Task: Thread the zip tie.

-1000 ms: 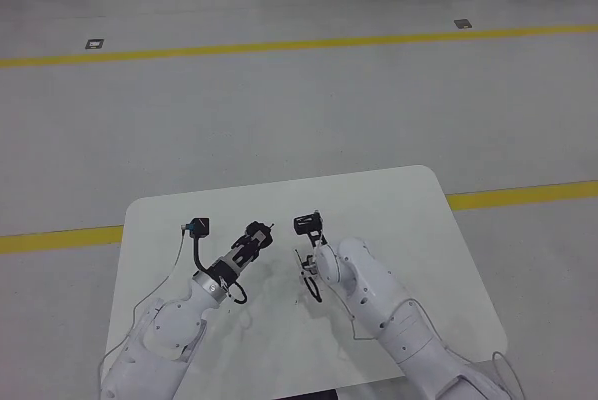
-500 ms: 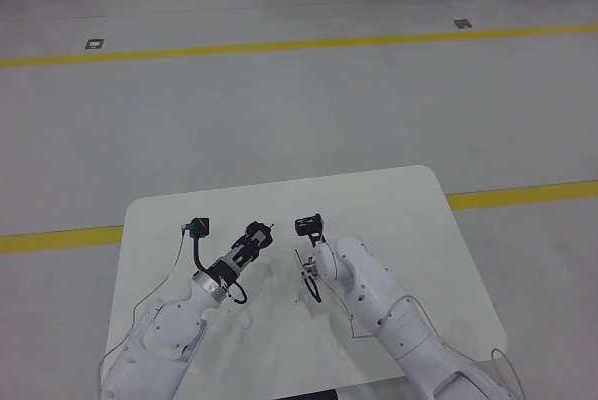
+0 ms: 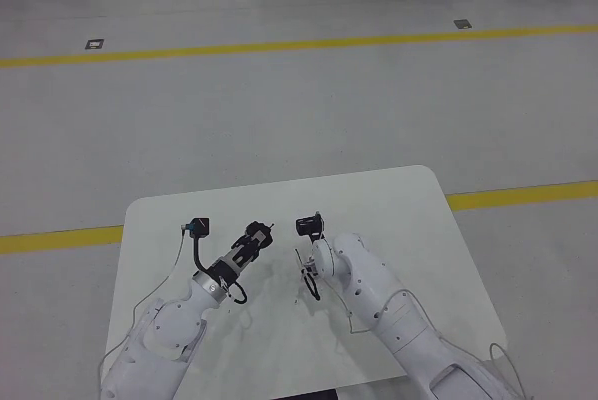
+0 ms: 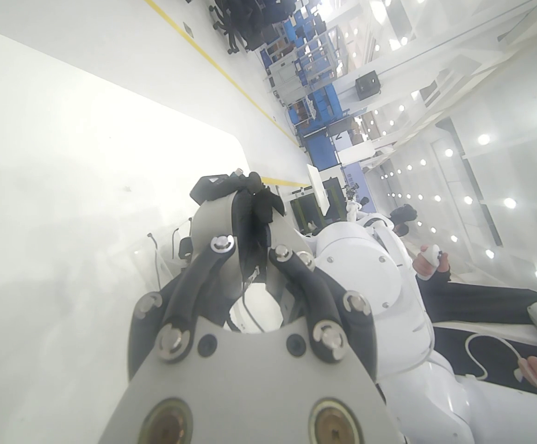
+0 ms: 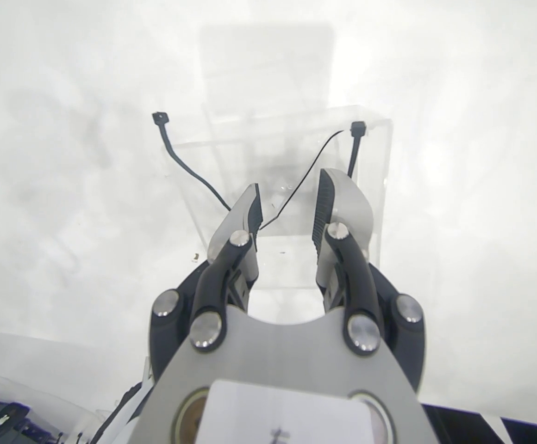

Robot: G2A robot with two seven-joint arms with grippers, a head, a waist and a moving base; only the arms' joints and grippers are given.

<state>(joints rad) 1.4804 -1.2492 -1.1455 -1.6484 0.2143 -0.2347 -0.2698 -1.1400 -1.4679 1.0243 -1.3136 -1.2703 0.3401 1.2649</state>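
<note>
Two black zip ties stand in a small clear box (image 5: pixel 296 140) on the white table (image 3: pixel 399 210). One zip tie (image 5: pixel 180 163) leans out with its head up. The other zip tie (image 5: pixel 355 145) has its head at the box's rim, and its thin tail crosses between my right gripper's fingers. My right gripper (image 5: pixel 289 180) hangs open just above the box (image 3: pixel 306 272). My left gripper (image 3: pixel 257 236) is held off the table to the left of the box. Its dark fingertips (image 4: pixel 257 196) are shut together, and I cannot tell whether anything is between them.
The box stands near the table's middle, between the two arms. Bare tabletop lies all round it, with the rounded far edge (image 3: pixel 279 182) beyond. The right arm's white forearm (image 3: pixel 364 290) lies across the table's near right part.
The right arm has shifted very slightly over the box. The left arm has kept still.
</note>
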